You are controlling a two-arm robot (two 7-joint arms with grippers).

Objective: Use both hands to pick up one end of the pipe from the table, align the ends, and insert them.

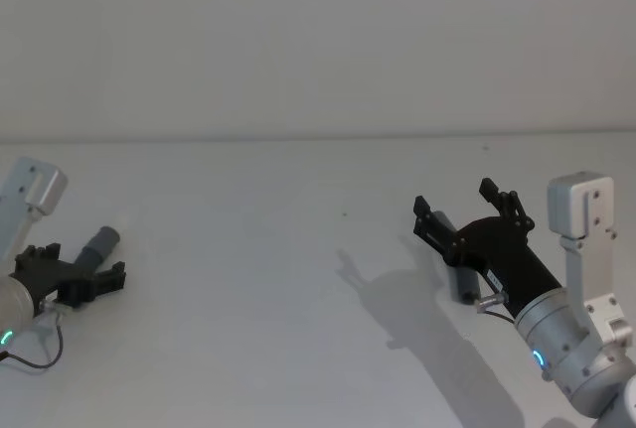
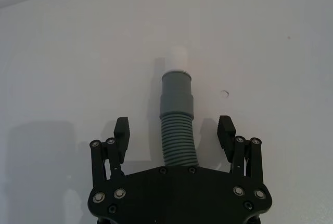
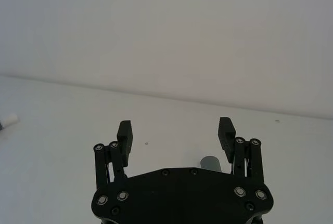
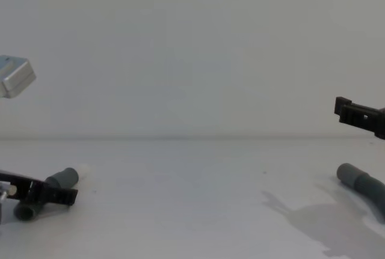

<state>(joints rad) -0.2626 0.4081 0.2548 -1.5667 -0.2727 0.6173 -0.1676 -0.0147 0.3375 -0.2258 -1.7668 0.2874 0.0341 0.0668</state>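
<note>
Jaws spread wide, the black plastic left gripper (image 2: pixel 174 130) sits low over the matte white table (image 1: pixel 248 329) at 8 o'clock in the head view. It straddles the dark grey corrugated flexible pipe (image 2: pixel 178 141). Its fingertips (image 2: pixel 122 128) flank the ribs with a gap on each side, gripping nothing. At 4 o'clock, the black plastic right gripper (image 1: pixel 455 200) hangs above the table, its jaws likewise apart and empty.

The step in hand looks to be the pickup. Done well, the left gripper would close squarely on the ribs just behind the end fitting, centred so the hose cannot squirm sideways. The right would need to drop straight down and take hold behind the mouth of its end, not across the opening. Grips close to the ends should tame a springy hose when it comes to lining up.

From the left fingers, the smooth grey cylindrical cuff (image 2: pixel 177 86) with its narrower white tip (image 2: pixel 178 57) runs on toward 1 o'clock in the head view. The plain wider grey sleeve (image 4: pixel 352 176) lies on the table at roughly 6 o'clock beneath the right fingers, well clear of them.
</note>
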